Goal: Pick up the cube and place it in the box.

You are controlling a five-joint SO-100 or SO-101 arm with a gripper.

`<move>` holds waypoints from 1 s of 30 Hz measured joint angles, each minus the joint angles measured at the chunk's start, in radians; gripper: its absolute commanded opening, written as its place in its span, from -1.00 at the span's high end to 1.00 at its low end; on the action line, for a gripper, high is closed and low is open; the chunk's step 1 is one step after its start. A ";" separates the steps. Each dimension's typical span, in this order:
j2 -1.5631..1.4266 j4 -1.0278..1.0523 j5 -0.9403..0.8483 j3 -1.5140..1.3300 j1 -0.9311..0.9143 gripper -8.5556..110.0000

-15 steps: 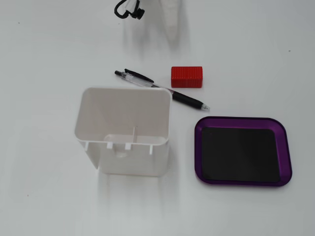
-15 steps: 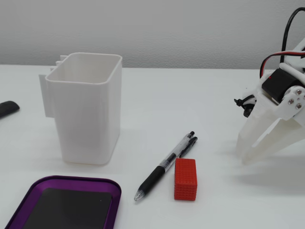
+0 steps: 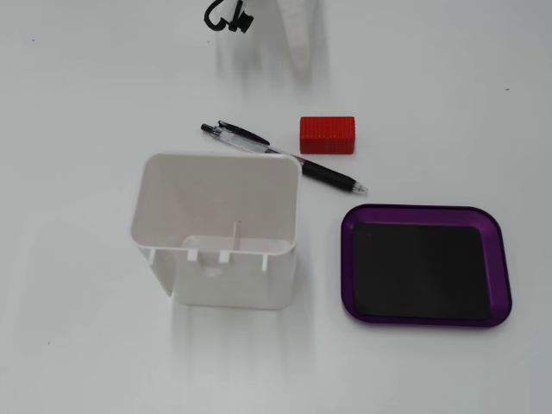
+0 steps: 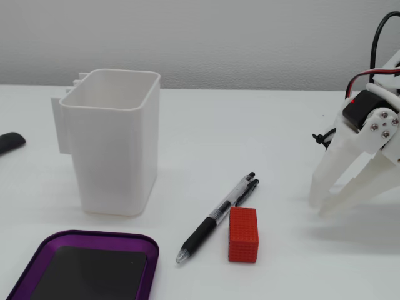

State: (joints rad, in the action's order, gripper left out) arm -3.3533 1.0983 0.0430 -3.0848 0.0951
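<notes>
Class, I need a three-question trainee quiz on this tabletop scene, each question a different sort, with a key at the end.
1. True or false: the small ribbed red cube already lies inside the shallow purple box with the black floor.
2. Which thing lies right beside the cube in both fixed views? A) clear black-grip pen B) tall white plastic container C) the box
3. Fill in: the white two-finger end effector stands with its fingers ____ and holds nothing.

Key: 1 false, the cube lies on the white table; 2 A; 3 together.
</notes>
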 measured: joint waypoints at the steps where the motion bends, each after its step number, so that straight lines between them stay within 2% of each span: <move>1: 0.000 0.000 0.000 0.000 -0.002 0.86; 10: 0.118 0.002 -0.072 0.313 -0.129 0.86; 16: 0.670 0.106 -0.080 0.713 -0.117 0.77; 24: 1.486 0.288 -0.035 1.290 0.066 0.49; 30: 1.819 0.337 0.006 1.502 0.115 0.47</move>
State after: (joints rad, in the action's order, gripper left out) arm -1.5340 1.4358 0.0491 -1.5831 0.2102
